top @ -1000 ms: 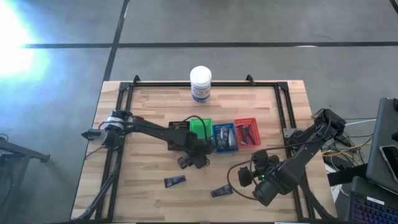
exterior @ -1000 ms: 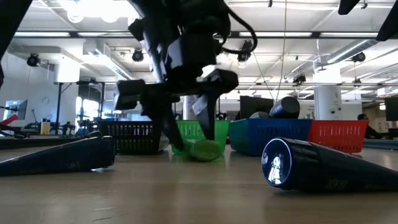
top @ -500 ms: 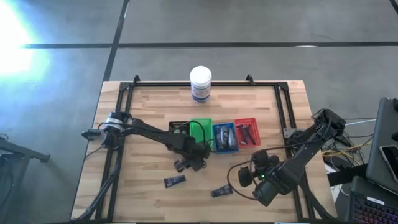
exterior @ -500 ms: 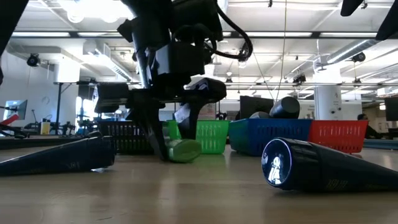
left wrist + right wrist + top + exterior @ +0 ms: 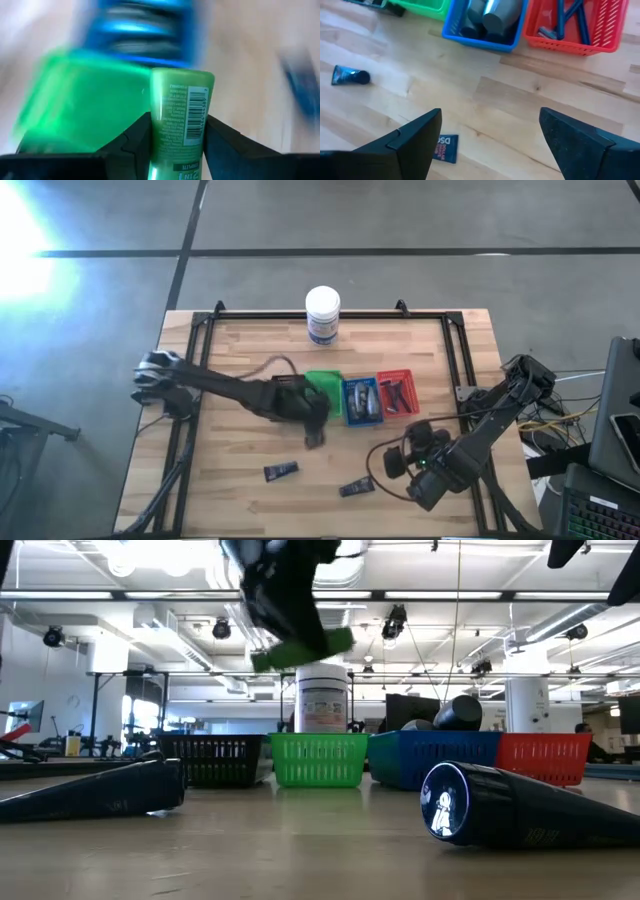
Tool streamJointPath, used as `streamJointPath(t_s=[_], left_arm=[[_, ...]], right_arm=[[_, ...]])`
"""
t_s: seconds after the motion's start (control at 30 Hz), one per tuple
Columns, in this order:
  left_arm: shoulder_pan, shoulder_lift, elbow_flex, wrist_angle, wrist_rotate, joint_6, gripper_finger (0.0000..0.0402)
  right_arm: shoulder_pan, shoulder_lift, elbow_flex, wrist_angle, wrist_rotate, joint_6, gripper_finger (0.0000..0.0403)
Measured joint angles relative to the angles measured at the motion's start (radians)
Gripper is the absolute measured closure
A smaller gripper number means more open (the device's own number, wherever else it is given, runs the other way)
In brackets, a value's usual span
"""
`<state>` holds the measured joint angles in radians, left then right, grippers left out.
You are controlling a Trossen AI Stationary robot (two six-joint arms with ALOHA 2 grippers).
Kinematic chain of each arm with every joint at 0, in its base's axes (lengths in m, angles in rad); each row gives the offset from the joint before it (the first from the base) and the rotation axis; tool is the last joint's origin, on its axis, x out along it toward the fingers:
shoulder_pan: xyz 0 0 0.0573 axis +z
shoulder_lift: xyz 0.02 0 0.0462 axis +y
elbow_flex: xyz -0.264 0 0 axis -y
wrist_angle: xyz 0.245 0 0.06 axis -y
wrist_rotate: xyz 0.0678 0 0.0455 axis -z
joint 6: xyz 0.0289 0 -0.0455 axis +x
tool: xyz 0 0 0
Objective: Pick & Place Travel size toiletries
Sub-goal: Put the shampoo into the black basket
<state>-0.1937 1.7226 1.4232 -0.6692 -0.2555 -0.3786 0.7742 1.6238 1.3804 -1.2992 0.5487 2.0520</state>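
Left gripper (image 5: 172, 145) pinching green tube (image 5: 181, 117) above green basket (image 5: 324, 385), right gripper (image 5: 490, 135) spread wide over desk (image 5: 230, 460), navy tubes (image 5: 281, 471) lying loose.

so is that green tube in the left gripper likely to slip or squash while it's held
Probably squashy: the green tube looks like soft plastic, pinched flat-side between the left gripper fingers. Its glossy skin could slip, though the grip sits mid-body. It likely weighs little, hanging level above the green tray.
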Motion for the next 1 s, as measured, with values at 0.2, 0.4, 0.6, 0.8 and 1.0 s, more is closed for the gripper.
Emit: streamJointPath(t_s=[0.2, 0.4, 0.6, 0.8, 1.0], left_arm=[[0.04, -0.176, -0.177, -0.012, -0.202, -0.619, 0.0255], [0.126, -0.273, -0.444, 0.057, -0.157, -0.906, 0.0255], [0.209, -0.285, -0.598, 0.321, -0.096, -1.015, 0.0255], [0.239, -0.279, -0.612, 0.342, -0.146, -1.06, 0.0249], [0.237, -0.277, -0.608, 0.337, -0.057, -1.09, 0.0198]], right_arm=[[0.0, 0.0, 0.0, -0.066, 0.002, 0.092, 0.0056], [0.0, 0.0, 0.0, -0.084, 0.008, 0.097, 0.005], [-0.001, 0.0, 0.0, -0.087, 0.028, 0.097, 0.0053], [-0.003, 0.0, 0.0, -0.09, 0.03, 0.096, 0.0068], [-0.002, 0.0, 0.0, -0.112, 0.029, 0.118, 0.0078]])
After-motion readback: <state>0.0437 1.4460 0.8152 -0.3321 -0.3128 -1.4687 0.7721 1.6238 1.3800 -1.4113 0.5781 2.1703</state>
